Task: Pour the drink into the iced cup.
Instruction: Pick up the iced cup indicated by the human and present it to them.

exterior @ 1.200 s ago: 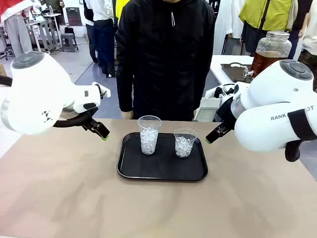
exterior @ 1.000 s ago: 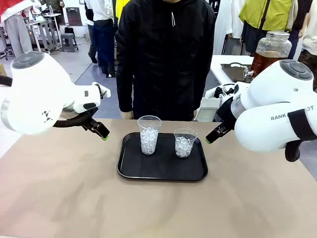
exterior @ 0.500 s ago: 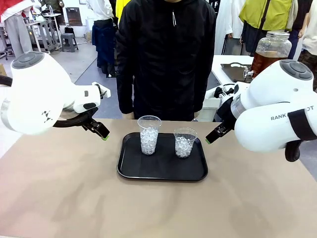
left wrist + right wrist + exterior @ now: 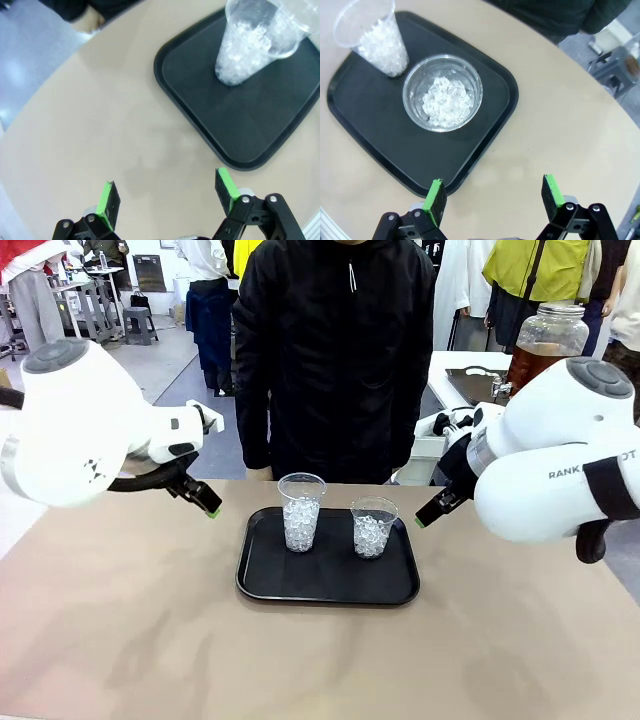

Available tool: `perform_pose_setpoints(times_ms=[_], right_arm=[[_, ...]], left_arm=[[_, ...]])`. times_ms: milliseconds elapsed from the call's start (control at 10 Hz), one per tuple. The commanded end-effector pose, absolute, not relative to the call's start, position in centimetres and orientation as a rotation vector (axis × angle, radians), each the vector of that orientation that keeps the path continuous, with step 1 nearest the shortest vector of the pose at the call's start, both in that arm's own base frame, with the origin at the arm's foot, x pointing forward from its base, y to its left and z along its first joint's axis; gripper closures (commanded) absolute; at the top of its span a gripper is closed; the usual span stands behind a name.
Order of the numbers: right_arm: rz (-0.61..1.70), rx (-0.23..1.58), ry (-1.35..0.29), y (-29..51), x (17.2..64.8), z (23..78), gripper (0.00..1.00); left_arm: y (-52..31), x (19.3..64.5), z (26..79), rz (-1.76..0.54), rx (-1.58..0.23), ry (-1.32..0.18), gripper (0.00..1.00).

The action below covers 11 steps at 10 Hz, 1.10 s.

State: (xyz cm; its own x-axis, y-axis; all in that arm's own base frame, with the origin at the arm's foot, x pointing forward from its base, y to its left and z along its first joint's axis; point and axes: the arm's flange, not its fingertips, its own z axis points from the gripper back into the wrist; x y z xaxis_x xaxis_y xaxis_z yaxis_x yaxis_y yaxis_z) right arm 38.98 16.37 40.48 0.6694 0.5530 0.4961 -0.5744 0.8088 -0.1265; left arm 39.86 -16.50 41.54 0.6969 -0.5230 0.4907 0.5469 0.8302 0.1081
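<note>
The black tray (image 4: 325, 580) is lying mid-table, the jar (image 4: 552, 325) of brown drink (image 4: 535, 368) waiting far behind the right gripper (image 4: 493, 192). The iced cups (image 4: 301, 512) are standing on the tray. That gripper and the left gripper (image 4: 166, 190) are hanging spread, empty.

The tray (image 4: 330, 590) lay at the middle of the worktop (image 4: 150, 640), toward its far edge. Two cups stood on the tray's far half, apart: the taller cup (image 4: 301, 512) on the left and the shorter cup (image 4: 373, 528) to its right, each with ice (image 4: 299, 525) in it. The left pincer (image 4: 210, 508) hung left of the tray and the right pincer (image 4: 422, 520) right of it, both above the worktop. A person (image 4: 335, 360) stood behind the far edge. A jar (image 4: 546, 340) holding the drink (image 4: 530, 365) stood on another table (image 4: 445, 368), behind to the right.
</note>
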Motion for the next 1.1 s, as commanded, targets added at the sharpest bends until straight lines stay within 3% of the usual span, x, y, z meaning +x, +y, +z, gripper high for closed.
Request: perform_pose_setpoints(times_ms=[0,200,500,800,1000], right_arm=[[0.595,0.116,-0.563,15.7,39.5,45.2,0.0],[0.563,0.19,-0.589,14.9,39.3,49.6,0.0],[0.413,0.464,-0.598,11.4,39.6,54.3,0.0],[0.311,0.79,-0.558,7.5,41.1,54.0,0.0],[0.258,0.906,-0.531,5.6,42.0,52.7,0.0]], left_arm=[[-16.7,40.0,46.4,-0.622,-0.032,-0.566,0.0],[-16.5,40.2,50.7,-0.606,-0.049,-0.59,0.0],[-13.2,41.0,54.0,-0.421,-0.398,-0.527,0.0],[-9.6,42.9,53.2,-0.278,-0.709,-0.454,0.0],[-8.1,44.5,51.6,-0.201,-0.848,-0.423,0.0]])
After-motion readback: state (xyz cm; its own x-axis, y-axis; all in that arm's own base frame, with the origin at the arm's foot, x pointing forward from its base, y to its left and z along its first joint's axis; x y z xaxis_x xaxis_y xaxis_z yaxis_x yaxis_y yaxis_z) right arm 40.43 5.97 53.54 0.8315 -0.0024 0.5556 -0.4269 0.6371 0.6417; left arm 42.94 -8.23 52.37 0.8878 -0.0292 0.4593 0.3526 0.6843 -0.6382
